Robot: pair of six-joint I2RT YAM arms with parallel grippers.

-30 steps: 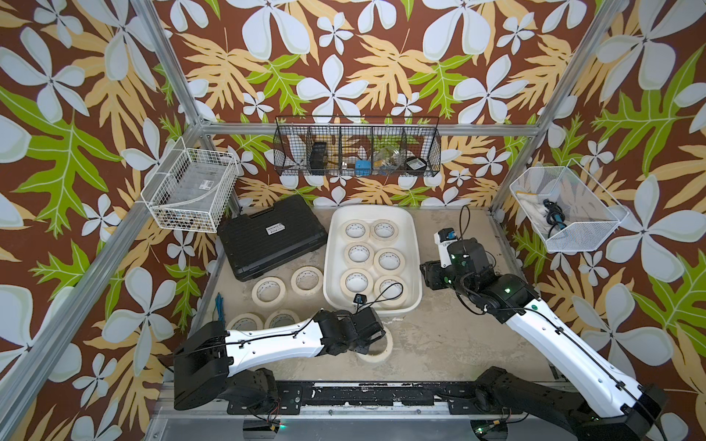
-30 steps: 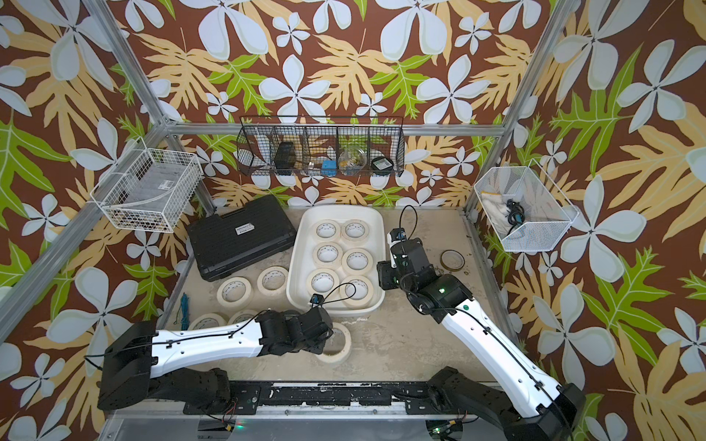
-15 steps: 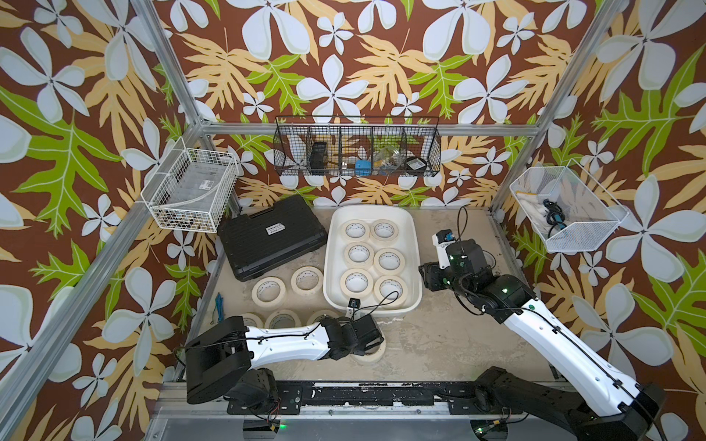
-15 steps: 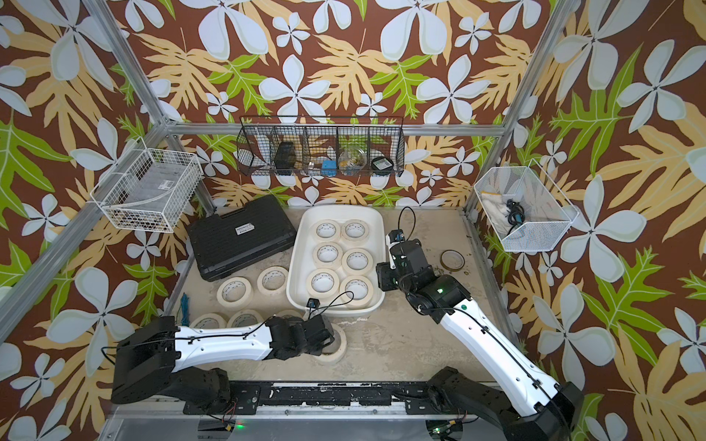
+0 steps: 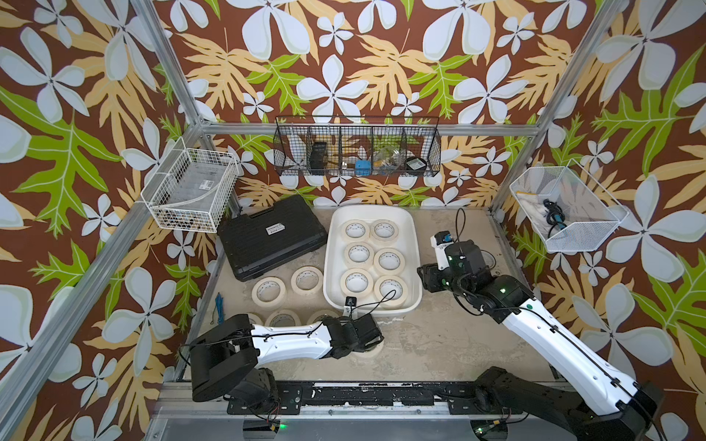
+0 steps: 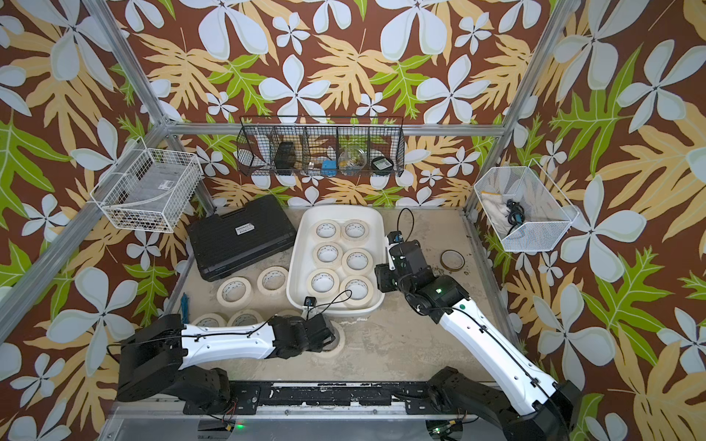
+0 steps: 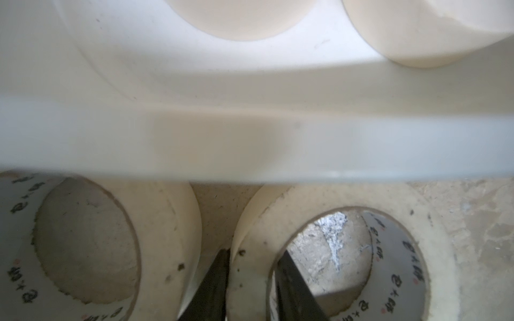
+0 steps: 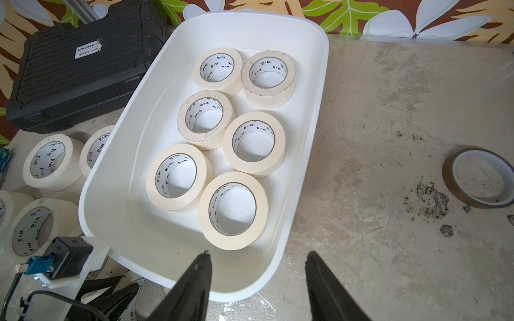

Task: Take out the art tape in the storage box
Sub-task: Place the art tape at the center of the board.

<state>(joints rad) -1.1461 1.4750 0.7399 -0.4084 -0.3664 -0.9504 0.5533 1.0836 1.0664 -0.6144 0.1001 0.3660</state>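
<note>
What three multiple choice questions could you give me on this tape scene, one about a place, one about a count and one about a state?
1. Where is the black hard case?
A. On the table, on the robot's left of the storage box
B. Inside the box
C. On top of the box

2. How many tape rolls lie in the storage box?
A. Four
B. Six
C. Nine

3. How is the right hand?
A. Shut on a roll
B. Open and empty
C. Pressed flat on the case

Answers:
1 A, the case lies beside the box's left wall.
2 B, three pairs of rolls show in both top views.
3 B, its fingers stand apart with nothing held between them.
</note>
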